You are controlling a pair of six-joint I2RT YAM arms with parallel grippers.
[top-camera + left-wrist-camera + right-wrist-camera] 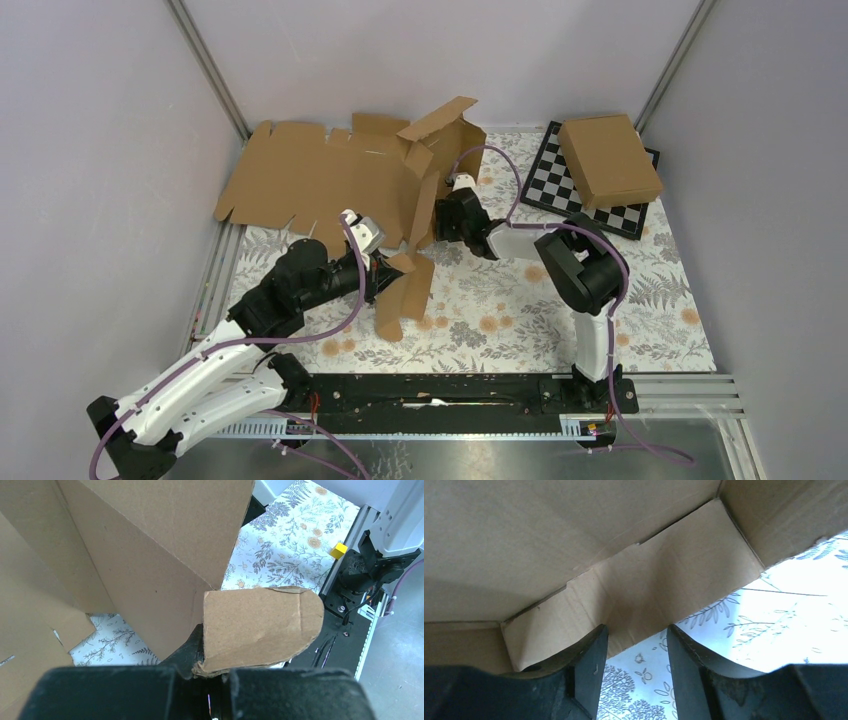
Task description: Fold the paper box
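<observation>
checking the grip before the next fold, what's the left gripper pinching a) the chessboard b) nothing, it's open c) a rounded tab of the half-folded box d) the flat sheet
c: the left wrist view shows the left gripper shut on a rounded tab of the half-folded box.

Across my counter lies a white cloth printed with grey ferns and orange flowers (520, 310). At the far left, a wide flat brown cardboard sheet with notched edges (300, 180) lies on it and reaches past the cloth's left edge. At the far right sits a black-and-white chessboard (590, 205), turned askew. A closed plain brown cardboard box (610, 158) rests on its rear part. A small yellow block (340, 550) sits by the cloth's near edge, beside the black rail (350, 630).
</observation>
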